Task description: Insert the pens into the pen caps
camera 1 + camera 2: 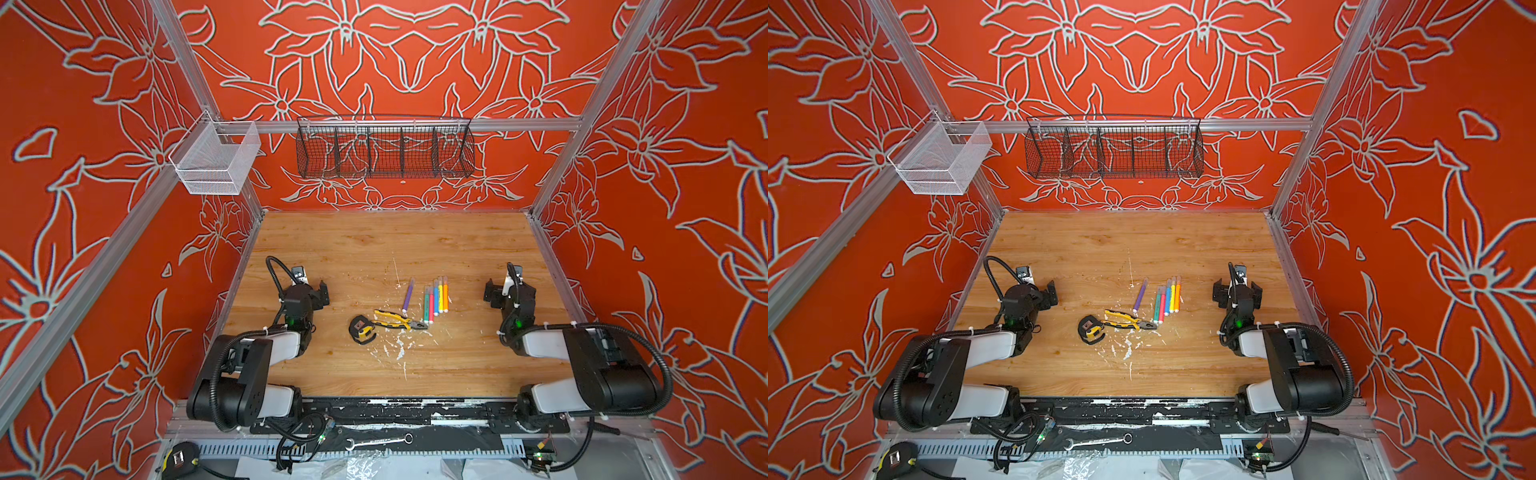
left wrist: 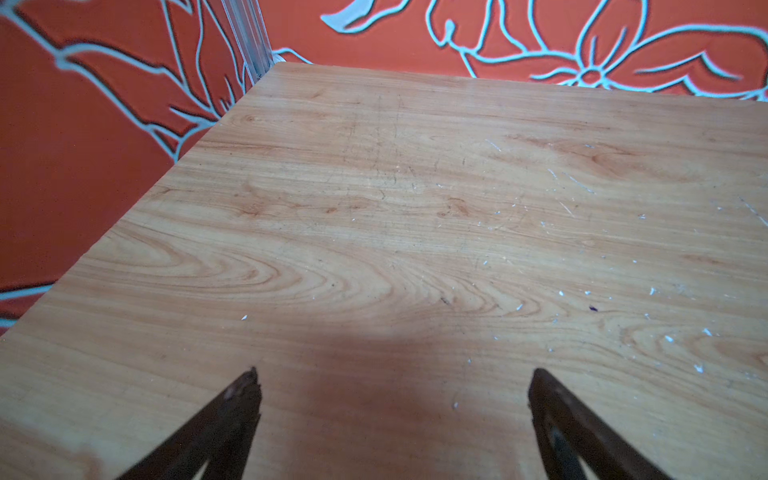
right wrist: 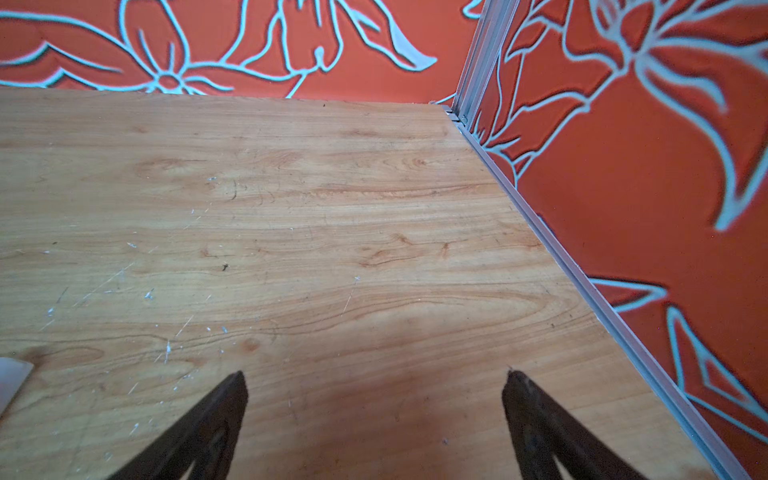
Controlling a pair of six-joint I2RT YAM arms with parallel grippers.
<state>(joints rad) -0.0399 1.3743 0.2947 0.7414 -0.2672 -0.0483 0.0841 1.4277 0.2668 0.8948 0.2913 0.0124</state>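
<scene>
The wooden table [image 1: 374,241] fills the floor of the red flowered booth. On the back rail hangs a black wire basket [image 1: 384,147], and a smaller white mesh basket [image 1: 216,160] hangs at the left corner.

The left gripper [image 2: 394,374] sits over bare wood on the left side, its jaws spread wide with nothing between them. The right gripper [image 3: 375,376] is the same on the right side: wide apart and holding nothing.

Yellow-and-black pliers [image 1: 395,321] lie near the middle, with a black and yellow tape measure [image 1: 361,329] just beside the handles and white flecks [image 1: 399,349] scattered in front.

The pens [image 1: 436,299] lie just behind the pliers, between the two arms and well apart from both. Green, pink, blue, yellow and orange lie side by side, and the purple pen [image 1: 408,296] lies tilted a little to their left.

The pen caps cannot be picked out (the pens' far ends look pale, but they are too small to judge).
</scene>
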